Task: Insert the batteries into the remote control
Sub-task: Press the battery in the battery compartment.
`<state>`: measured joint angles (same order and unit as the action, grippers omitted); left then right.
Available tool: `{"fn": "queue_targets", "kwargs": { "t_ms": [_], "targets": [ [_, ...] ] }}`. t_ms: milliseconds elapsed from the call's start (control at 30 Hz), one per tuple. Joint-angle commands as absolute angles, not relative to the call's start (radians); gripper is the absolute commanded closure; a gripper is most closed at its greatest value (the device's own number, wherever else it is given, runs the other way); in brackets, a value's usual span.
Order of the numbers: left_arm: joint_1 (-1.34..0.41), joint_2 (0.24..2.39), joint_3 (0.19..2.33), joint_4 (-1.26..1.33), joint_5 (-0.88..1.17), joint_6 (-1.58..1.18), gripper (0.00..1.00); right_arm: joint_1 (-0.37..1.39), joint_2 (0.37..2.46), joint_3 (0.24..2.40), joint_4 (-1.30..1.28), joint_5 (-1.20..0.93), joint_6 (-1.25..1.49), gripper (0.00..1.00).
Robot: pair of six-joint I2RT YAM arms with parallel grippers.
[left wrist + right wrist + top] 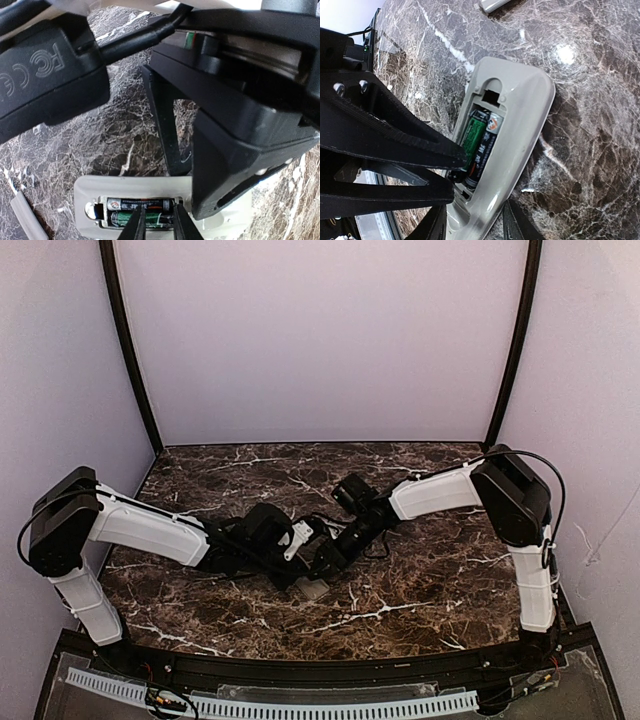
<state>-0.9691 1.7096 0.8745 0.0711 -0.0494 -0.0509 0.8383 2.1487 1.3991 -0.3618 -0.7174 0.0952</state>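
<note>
The remote control (520,130) lies back-up on the marble, its battery compartment uncovered; it also shows between the arms (314,588). Two batteries lie side by side inside, a green one (476,134) and a black one (489,142). My left gripper (159,225) stands narrowly open, its two tips on the green battery (155,219) and spaced along its length. The black battery (142,204) lies just beyond it. My right gripper (476,227) is shut on the remote's near end, one finger on each long edge.
A loose grey strip, apparently the compartment cover (25,220), lies on the marble beside the remote and also shows at the top of the right wrist view (492,5). Both wrists crowd together over the middle of the table (450,580).
</note>
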Motion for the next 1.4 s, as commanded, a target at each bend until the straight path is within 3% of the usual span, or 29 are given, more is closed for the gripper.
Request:
{"fn": "queue_targets", "kwargs": {
  "t_ms": [0, 333, 833, 1367],
  "targets": [
    [-0.975, 1.717, 0.855, 0.038, -0.052, -0.034, 0.79, 0.867, 2.223, 1.346, -0.463, -0.609, 0.093, 0.62],
    [-0.975, 1.726, 0.837, 0.037, -0.052, -0.034, 0.77, 0.868, 2.231, 1.350, -0.473, -0.602, 0.088, 0.62],
    [-0.965, 1.765, 0.811, 0.045, -0.056, -0.054, 0.91, 0.868, 2.275, 1.334, -0.487, -0.540, 0.060, 0.62],
    [-0.945, 1.750, 0.666, 0.141, -0.052, -0.069, 0.94, 0.868, 2.284, 1.327, -0.487, -0.534, 0.056, 0.63]
  ]
}}
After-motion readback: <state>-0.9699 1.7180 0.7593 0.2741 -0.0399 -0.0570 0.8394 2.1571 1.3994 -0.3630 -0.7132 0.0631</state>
